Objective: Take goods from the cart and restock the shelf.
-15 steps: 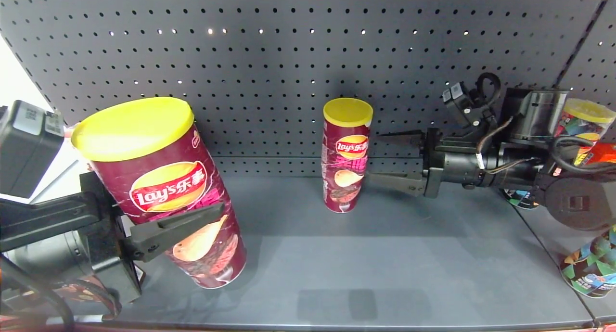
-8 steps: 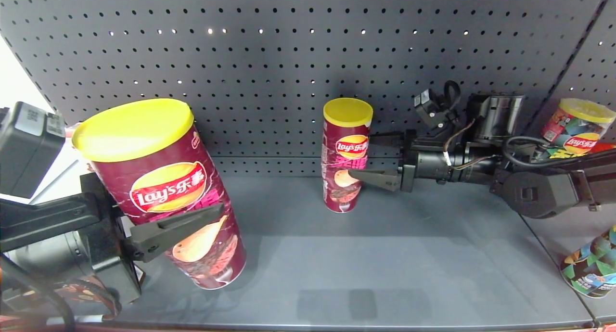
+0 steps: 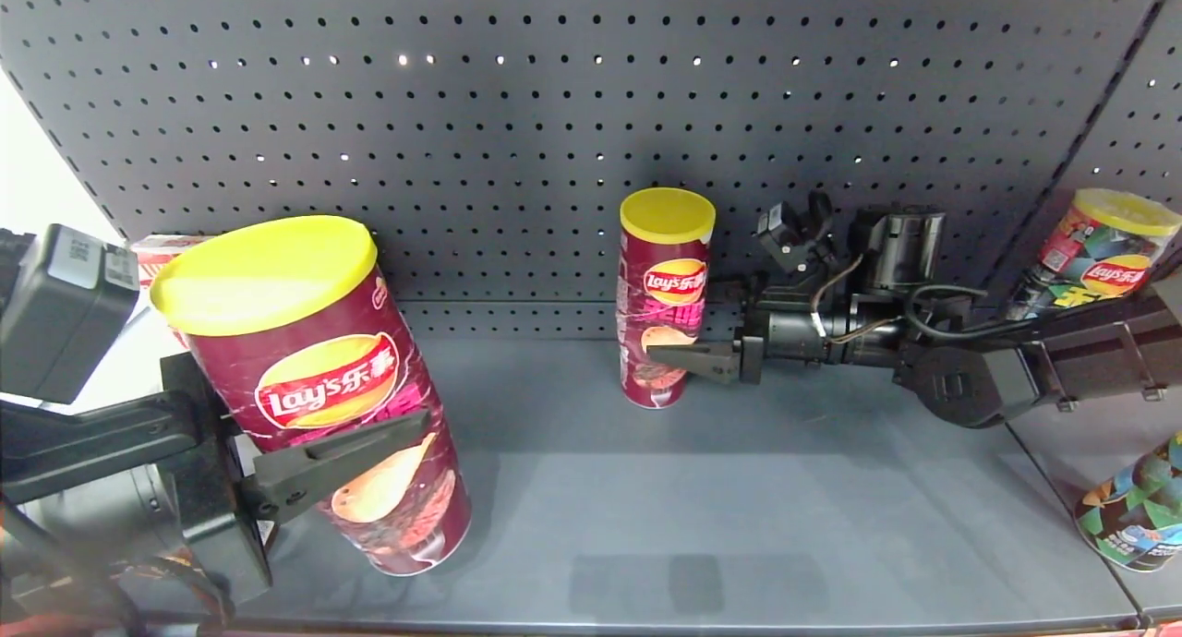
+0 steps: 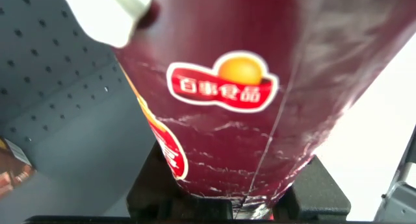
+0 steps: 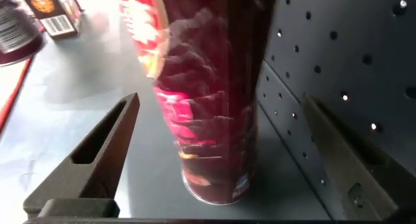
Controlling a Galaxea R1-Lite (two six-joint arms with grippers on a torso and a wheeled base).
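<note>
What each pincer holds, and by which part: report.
The left pincer grips the near chip can around its lower body. The right pincer holds nothing; it is open around the standing can.

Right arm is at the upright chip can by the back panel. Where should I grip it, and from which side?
Grip the chip can on its straight middle wall, coming in level from the robot's right. It stands upright near the pegboard, and the open right gripper straddles it, one finger in front, one behind.
</note>
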